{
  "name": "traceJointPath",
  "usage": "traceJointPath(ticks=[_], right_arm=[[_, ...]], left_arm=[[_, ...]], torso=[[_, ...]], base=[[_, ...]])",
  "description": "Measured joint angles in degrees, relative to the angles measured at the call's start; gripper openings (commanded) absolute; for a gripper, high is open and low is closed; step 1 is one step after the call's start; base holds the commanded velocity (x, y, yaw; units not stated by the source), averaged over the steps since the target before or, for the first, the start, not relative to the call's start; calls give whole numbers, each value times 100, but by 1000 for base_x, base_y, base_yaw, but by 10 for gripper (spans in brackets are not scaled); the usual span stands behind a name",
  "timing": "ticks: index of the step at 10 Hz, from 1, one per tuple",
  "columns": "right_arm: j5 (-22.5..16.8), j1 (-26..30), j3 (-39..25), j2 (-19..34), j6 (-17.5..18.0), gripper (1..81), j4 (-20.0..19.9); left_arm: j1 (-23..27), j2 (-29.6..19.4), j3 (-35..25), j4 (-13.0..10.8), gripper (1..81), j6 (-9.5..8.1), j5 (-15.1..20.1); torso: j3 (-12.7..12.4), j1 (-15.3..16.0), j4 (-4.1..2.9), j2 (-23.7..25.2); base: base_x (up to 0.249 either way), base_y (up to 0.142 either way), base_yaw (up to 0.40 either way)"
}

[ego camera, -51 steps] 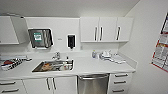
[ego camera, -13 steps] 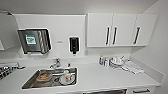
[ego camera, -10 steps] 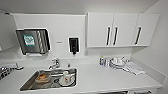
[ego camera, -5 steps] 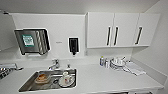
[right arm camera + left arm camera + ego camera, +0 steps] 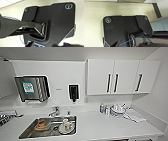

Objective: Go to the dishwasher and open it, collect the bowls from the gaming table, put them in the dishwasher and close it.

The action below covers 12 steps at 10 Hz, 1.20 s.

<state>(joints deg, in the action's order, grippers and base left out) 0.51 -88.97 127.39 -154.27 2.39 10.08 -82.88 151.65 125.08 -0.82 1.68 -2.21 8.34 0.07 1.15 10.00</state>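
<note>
So the robot is parked right up against the kitchen counter (image 5: 100, 127), head camera looking down over its white top. Nearest thing is the steel sink (image 5: 30, 130), with an orange bowl (image 5: 41, 125) sitting in it and a white mug on a plate (image 5: 65, 126) just beside that. The tap (image 5: 53, 112) stands behind the basin. Further along to the right, toward the corner, there's a stack of white dishes (image 5: 116, 110), a couple of small bottles (image 5: 102, 107) next to them, and a folded cloth (image 5: 135, 115). On the back wall hang a paper towel dispenser (image 5: 32, 88) and a dark soap dispenser (image 5: 73, 92), with white wall cupboards (image 5: 122, 75) up on the right.

The dishwasher isn't something I can pick out here. At the very bottom edge of the head view there's a dark strip under the counter's front lip, right of the sink, which might be its top, but it's too thin to call. My guess is it lies below and in front of the robot, under the counter, so the handle bar would run sideways across the robot's front and the reach would go down and forward. Which arm is closer, I honestly can't tell.

Both wrist cameras look past the robot's own dark plates at pale floor, so either pincer's state is a can't-tell.
</note>
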Motion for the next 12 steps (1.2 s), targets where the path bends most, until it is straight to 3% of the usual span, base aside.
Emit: traceJointPath(ticks=[2,4,7,10,12], right_arm=[[-16,38,-402,291,2,811,-2],[-61,107,-1235,846,9,811,-2],[-65,151,-2125,2050,63,811,-88],[-91,250,-2844,2647,88,811,-297],[-56,410,-3395,3101,108,811,-407]], left_arm=[[2,-492,-663,0,811,0,-222],[-63,-1273,-1371,0,811,-4,-528],[-112,-2061,-2375,0,811,-4,-851],[-110,-3216,-3447,-26,811,0,-1172],[-112,-3705,-4346,-185,811,2,-1341]], torso=[[0,0,0,0],[0,57,0,94],[6,405,0,649],[207,795,0,1281],[457,1045,52,1678]], base=[[0,0,0],[0,0,0],[0,0,0],[0,0,0],[0,0,0]])
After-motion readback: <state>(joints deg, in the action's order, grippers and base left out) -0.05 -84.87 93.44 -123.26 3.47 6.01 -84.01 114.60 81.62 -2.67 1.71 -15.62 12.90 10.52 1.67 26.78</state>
